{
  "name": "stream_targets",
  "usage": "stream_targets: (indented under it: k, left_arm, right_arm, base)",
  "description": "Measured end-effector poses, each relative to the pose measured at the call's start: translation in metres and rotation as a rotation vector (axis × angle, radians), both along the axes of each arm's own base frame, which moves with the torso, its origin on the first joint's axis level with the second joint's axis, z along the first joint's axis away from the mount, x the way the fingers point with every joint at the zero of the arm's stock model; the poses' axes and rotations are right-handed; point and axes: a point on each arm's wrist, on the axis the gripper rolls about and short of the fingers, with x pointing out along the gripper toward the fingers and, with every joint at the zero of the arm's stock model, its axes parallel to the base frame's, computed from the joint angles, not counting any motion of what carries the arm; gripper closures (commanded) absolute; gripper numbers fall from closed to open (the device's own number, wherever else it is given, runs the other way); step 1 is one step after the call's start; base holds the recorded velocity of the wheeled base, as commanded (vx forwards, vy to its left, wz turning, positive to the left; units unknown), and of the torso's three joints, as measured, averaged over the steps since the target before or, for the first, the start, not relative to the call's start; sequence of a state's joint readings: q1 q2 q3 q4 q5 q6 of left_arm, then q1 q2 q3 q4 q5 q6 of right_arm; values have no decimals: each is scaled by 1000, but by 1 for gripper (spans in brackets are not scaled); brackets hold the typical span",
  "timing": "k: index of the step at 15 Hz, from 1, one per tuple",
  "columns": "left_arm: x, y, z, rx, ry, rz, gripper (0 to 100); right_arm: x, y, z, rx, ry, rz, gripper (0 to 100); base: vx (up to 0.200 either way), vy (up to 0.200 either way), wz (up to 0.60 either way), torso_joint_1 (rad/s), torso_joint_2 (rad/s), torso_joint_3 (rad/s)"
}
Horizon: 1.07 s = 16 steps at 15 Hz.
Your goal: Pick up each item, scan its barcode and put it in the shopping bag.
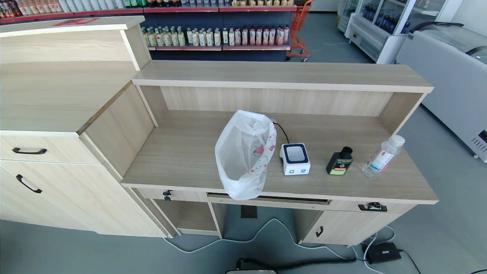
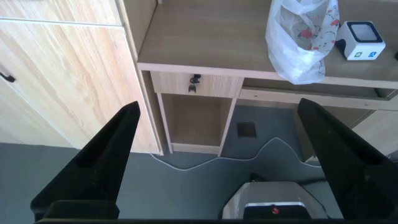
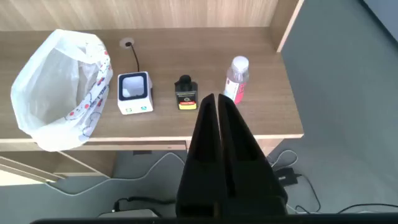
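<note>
The left gripper (image 2: 219, 109) has its jaws spread wide and holds nothing; the right gripper (image 3: 215, 102) has its jaws pressed together (nothing between them). At the centre of the head view the white shopping bag (image 1: 243, 156) stands open at the front edge of the counter (image 1: 182, 152). Just right of it sits the scanner (image 1: 295, 158), then a small dark bottle (image 1: 339, 161), then a clear bottle (image 1: 381, 156) farther right.

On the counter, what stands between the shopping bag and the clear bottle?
In the head view: the white scanner nearer the shopping bag, then the small dark bottle nearer the clear bottle.
</note>
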<state>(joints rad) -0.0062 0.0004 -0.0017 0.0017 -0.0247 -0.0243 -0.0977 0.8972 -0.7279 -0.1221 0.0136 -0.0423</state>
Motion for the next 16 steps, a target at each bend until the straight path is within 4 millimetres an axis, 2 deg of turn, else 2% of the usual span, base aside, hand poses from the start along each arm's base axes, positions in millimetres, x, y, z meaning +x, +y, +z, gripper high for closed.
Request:
stream_targets:
  k: [2, 3, 7, 11, 16]
  left_arm:
    - [0, 0, 0, 0, 0, 0, 0]
    - [0, 0, 0, 0, 0, 0, 0]
    - [0, 0, 0, 0, 0, 0, 0]
    - [0, 0, 0, 0, 0, 0, 0]
    - [0, 0, 0, 0, 0, 0, 0]
  right_arm:
    - [43, -7, 10, -8, 18, 3, 0]
    - [70, -12, 5, -17, 60, 9, 0]
    - [149, -33, -45, -96, 293, 12, 0]
    - [203, -50, -90, -114, 457, 21, 0]
    - [245, -56, -126, -156, 532, 131, 0]
  base:
    - [0, 0, 0, 0, 0, 0]
    - [0, 0, 0, 0, 0, 0]
    - [0, 0, 0, 0, 0, 0]
    - [0, 0, 0, 0, 0, 0]
    - [0, 0, 0, 0, 0, 0]
